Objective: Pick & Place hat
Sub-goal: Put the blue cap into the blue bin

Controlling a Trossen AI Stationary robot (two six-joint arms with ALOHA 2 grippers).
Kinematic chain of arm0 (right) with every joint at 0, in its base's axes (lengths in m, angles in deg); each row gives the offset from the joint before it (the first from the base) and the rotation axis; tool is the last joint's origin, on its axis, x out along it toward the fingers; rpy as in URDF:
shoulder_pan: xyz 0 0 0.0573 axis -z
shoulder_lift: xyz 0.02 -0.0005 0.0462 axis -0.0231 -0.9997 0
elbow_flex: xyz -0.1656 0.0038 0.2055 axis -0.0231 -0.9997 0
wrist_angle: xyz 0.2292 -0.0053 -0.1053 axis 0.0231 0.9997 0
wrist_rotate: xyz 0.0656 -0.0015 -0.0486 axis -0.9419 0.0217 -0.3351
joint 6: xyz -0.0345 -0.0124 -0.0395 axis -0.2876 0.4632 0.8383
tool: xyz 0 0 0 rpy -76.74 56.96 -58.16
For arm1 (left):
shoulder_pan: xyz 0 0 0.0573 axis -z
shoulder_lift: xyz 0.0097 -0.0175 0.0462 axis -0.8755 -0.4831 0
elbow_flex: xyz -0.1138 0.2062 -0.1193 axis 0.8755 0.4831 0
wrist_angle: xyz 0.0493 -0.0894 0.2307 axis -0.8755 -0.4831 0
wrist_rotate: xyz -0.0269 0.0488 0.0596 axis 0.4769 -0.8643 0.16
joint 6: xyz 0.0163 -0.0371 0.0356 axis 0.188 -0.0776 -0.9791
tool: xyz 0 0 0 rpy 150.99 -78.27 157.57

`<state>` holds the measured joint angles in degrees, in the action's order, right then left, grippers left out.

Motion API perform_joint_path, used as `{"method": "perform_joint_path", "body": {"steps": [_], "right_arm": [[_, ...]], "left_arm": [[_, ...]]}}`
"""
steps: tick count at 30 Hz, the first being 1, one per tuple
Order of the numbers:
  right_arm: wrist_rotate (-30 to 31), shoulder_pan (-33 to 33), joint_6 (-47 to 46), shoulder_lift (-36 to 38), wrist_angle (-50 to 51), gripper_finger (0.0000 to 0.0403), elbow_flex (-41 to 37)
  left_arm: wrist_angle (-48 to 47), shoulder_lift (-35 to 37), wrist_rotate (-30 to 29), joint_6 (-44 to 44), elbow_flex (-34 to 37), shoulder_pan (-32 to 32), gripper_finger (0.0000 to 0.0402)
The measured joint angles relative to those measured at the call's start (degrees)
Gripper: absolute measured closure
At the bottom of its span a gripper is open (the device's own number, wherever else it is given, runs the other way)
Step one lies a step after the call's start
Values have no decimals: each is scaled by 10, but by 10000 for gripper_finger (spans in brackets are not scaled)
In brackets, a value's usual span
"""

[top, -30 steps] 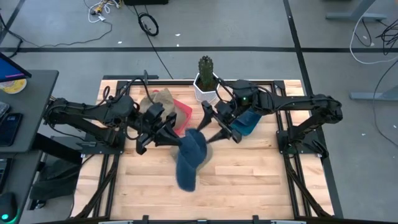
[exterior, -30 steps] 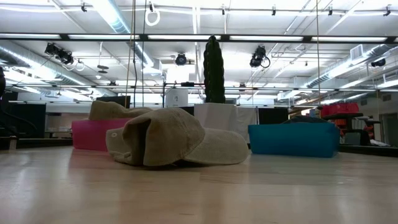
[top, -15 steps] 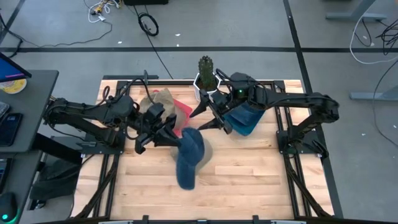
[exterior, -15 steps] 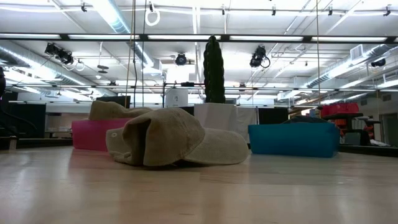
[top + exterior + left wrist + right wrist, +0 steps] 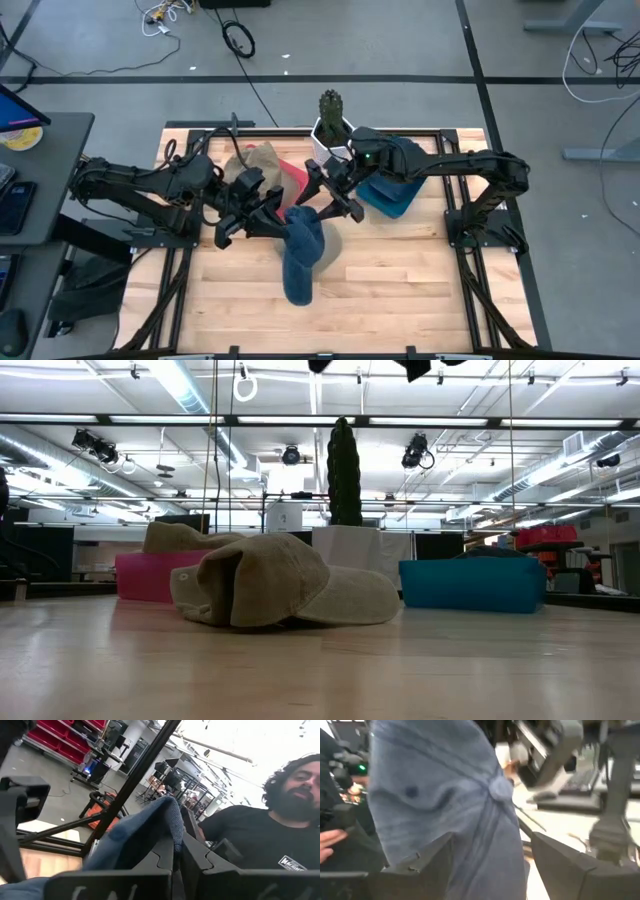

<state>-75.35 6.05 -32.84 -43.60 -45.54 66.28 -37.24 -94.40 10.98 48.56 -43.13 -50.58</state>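
My left gripper [image 5: 278, 215] is shut on a blue hat [image 5: 302, 250], held up over the middle of the table. In the right wrist view the hat's crown [image 5: 445, 795] and top button [image 5: 497, 790] fill the gap of my open right gripper [image 5: 490, 870], whose fingers stand on either side. That gripper [image 5: 328, 200] is on the hat's far right side. A tan hat [image 5: 280, 585] lies on the table below, resting on its brim and rim. My left gripper pinches a fold of the blue hat's cloth [image 5: 170, 827] between its two shut fingers, coming level from the table's left. The hat hangs below the fingers, lifted clear of the table. My right gripper: I cannot tell whether its fingers [image 5: 420, 865] touch the crown.
A red bin [image 5: 295, 178] with another tan hat [image 5: 262, 160] on it stands far left. A blue bin [image 5: 392, 195] stands far right, and a cactus in a white pot [image 5: 332, 125] between them. A person [image 5: 270, 820] shows beyond the table. The near half is bare wood [image 5: 400, 300].
My right gripper has moved from beside the blue bin toward the table's left, up to the hanging blue hat, and stays open. Its dark parts now show at the top edge of the low view. My left gripper keeps the hat held up.
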Motion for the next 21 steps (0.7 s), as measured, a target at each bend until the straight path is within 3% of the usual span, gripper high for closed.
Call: {"method": "perform_joint_path", "body": {"steps": [12,21], "right_arm": [[-95,-13,-73,-3,-34,150,0],[-148,-14,-86,-3,-36,277,0]], "left_arm": [[-1,0,0,0,0,0,391],[-7,0,0,-1,0,0,391]]}}
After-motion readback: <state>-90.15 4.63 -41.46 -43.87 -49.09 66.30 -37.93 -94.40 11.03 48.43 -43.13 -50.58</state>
